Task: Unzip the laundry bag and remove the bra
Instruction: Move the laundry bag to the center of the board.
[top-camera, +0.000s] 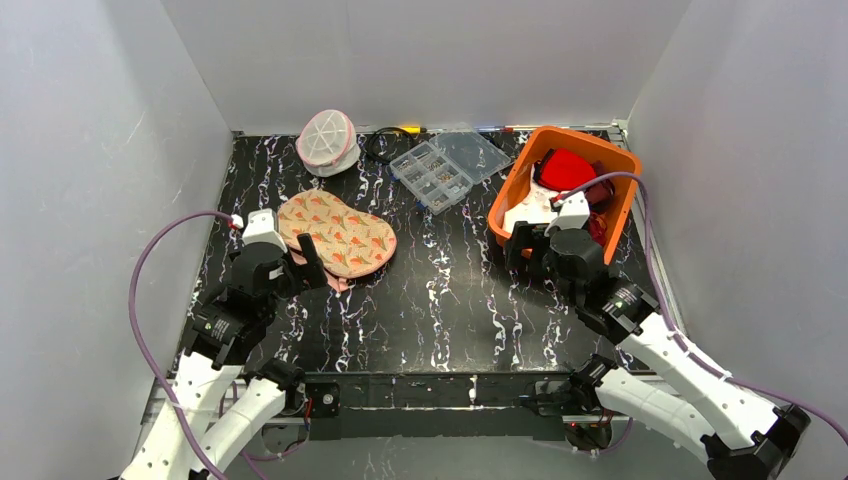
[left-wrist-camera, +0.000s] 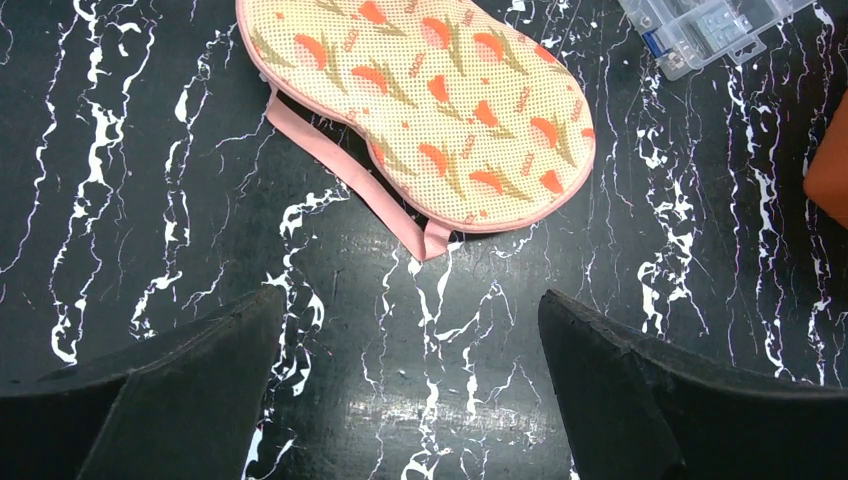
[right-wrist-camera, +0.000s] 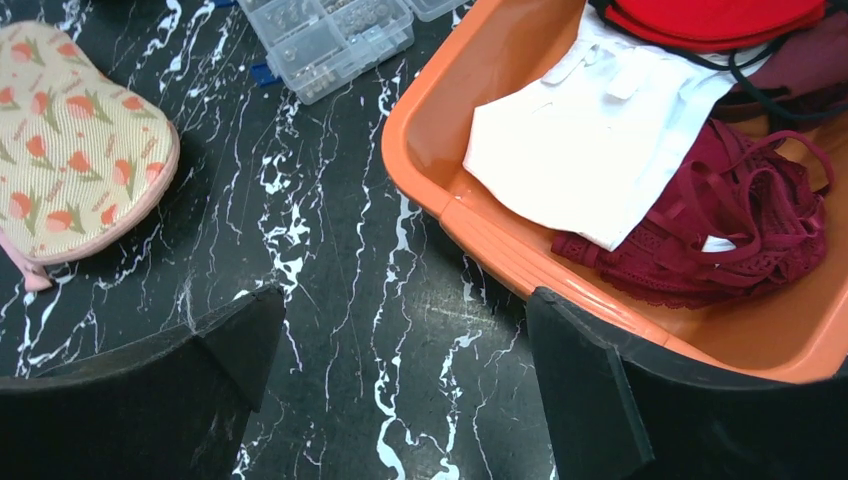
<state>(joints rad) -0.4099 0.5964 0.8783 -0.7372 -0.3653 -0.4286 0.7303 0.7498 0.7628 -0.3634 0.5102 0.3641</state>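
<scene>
- The left gripper (top-camera: 308, 262) hovers well above the black marbled table (top-camera: 430, 310), its jaws spread wide and holding nothing. The arm reaches forward from its base, pointing at the near edge of a flat tulip-print pouch (left-wrist-camera: 430, 100) with a pink strap (left-wrist-camera: 330, 150).
- The laundry bag (top-camera: 327, 140) sits at the back of the table, left of centre, tilted so its ribbed flat face shows. It is well apart from both grippers and beyond the pouch.
- It looks light and soft: mesh that will likely give and slide when pushed, with ribs lending some shape. I judge one gripper should pin the pink rim while the other takes the zip pull. The pull is too small to find here.
- A clear compartment box (top-camera: 450, 165) lies just right of the bag, open and near it.
- The right gripper (top-camera: 528, 248) hangs at the near left corner of an orange basket (top-camera: 505, 195) of garments. Its jaws are equally wide and empty, and the arm is stretched forward, angled leftward.
</scene>
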